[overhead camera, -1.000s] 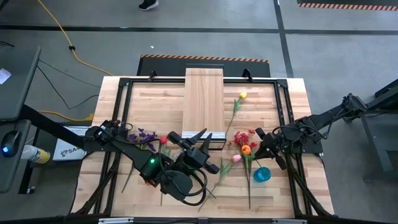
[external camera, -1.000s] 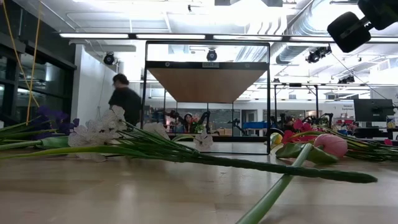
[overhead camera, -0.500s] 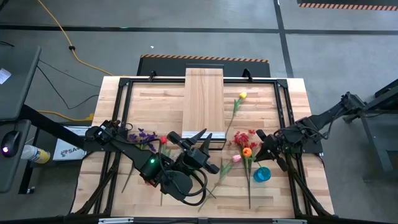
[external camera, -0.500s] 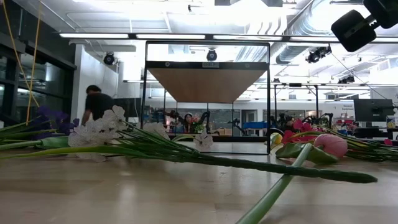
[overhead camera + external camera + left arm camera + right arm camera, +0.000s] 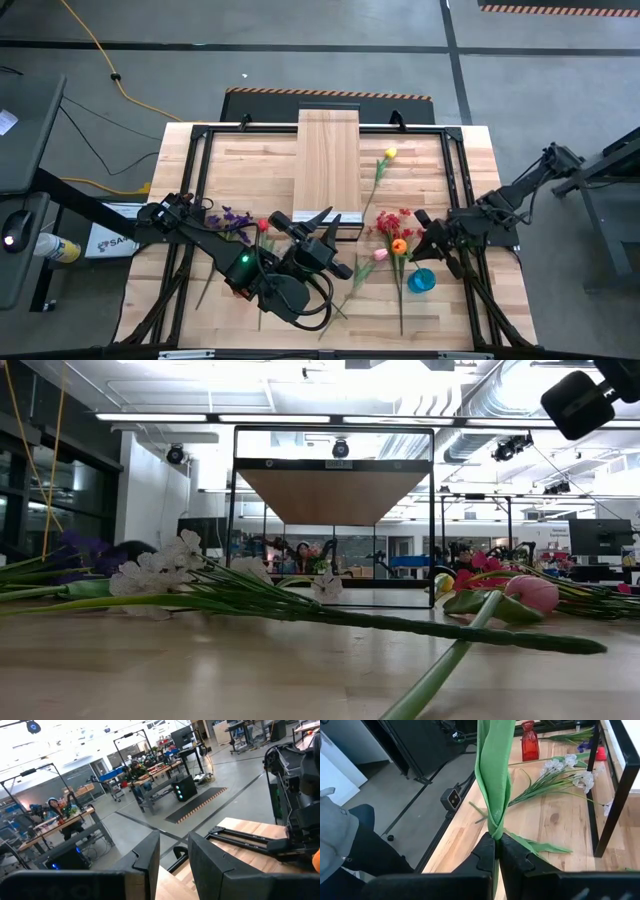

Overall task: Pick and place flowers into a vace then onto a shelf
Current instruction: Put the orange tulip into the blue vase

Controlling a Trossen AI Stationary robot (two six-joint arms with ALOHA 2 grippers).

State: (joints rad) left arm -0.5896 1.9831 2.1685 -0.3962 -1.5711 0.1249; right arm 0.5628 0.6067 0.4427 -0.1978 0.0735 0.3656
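Right gripper (image 5: 496,851): fingers pinched together on a green tulip stem (image 5: 494,780) — the stem and its leaf rise straight out from between the fingertips. In the high view the gripper (image 5: 427,240) sits over the table's right half, just beside the orange tulip (image 5: 399,245).

Held flower: which bloom tops the gripped stem cannot be told.

Left gripper (image 5: 172,857): fingers apart by a narrow gap, nothing between them; in the high view it (image 5: 318,228) is at the near end of the shelf (image 5: 327,150).

Flowers on the table: red spray (image 5: 391,220) and pink tulip (image 5: 380,255) close to the right gripper; yellow tulip (image 5: 389,154) farther back beside the shelf; purple spray (image 5: 232,218) and red tulip (image 5: 263,226) on the left arm's side; white spray (image 5: 566,767) lying flat on the planks.

Red vase (image 5: 529,742): upright near the table's edge, well apart from the right gripper.

Blue cup (image 5: 421,280): just beside the right gripper — on the near side.
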